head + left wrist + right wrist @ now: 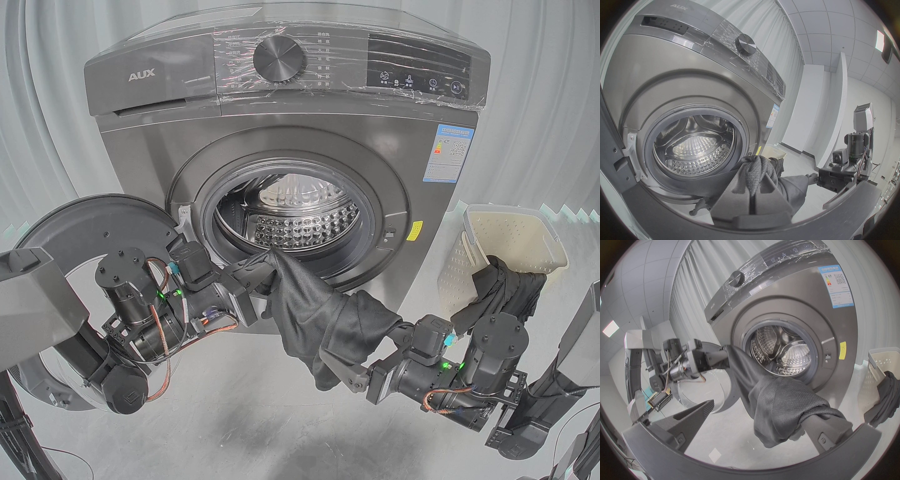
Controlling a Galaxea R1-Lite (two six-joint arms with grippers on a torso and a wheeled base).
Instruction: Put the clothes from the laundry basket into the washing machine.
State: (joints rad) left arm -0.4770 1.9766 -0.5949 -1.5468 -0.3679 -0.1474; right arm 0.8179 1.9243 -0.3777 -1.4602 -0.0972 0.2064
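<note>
Fingers [775, 195] of the left gripper [753, 190]: pressed together on a bunched end of the dark garment [319, 312], at the lower lip of the washing machine's [281, 125] round opening, centre-left in the head view. Those of the right gripper [756, 412]: spread wide, nothing pinched, the garment's other end draped over one of them, right of centre and low in the head view. Between the two, a sagging band of cloth in front of the drum [300, 219], hanging outside the opening.

From the left wrist, a close look at the pinch; from the head, the same spot masked by folds. From the right wrist, the wide gap between bare finger [693, 415] and draped finger; from the head, little more than one dark prong under the cloth. From both wrists, ceiling tiles [850, 31] and a lit panel [880, 40].

Below, pale grey floor [237, 406]; behind, pale pleated curtains [550, 94]. At the left edge, the round door [94, 231] swung open. At the right, beside the machine, the cream laundry basket [519, 234] with a second dark garment [506, 287] spilling over its rim.

Buried in cloth: the draped finger's tip. Partly hidden behind the left arm: the door's lower arc. Impossible to tell what else lies deep in the basket.
</note>
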